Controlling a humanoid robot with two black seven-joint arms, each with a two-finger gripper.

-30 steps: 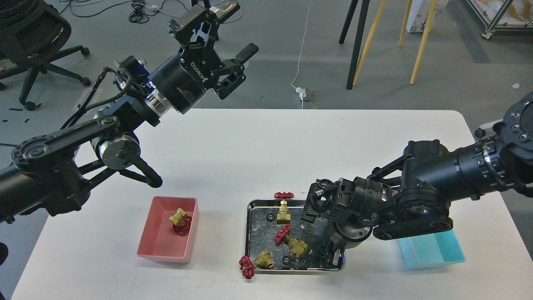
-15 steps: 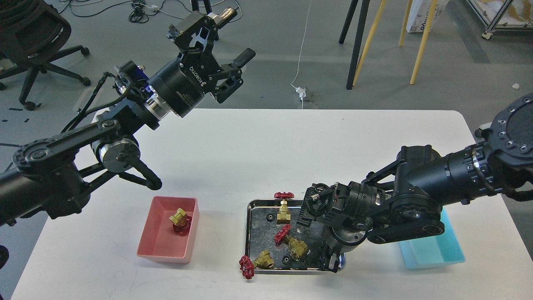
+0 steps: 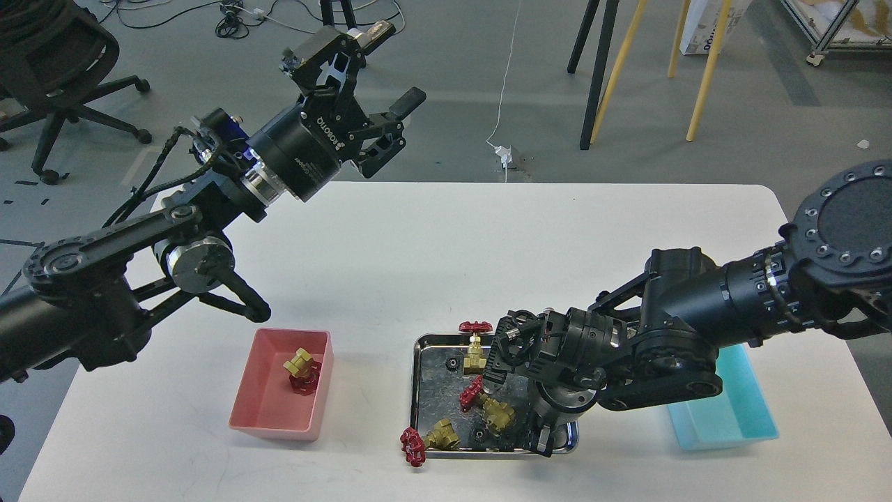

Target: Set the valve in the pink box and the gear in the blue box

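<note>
While the left end effector [image 3: 380, 70] stays open, the right end effector [image 3: 519, 404], state unclear, shifted left over the tray [image 3: 426, 390].

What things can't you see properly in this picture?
All in the head view:
- Right gripper: dark and seen end-on over the steel tray; whether it is open or holding anything cannot be told.
- Tray's right part: covered by the right arm.
- Blue box: its far end is hidden behind the right arm.
- Gears: tiny, so teeth are unclear.
- Both arms: cut off at the side edges.
</note>
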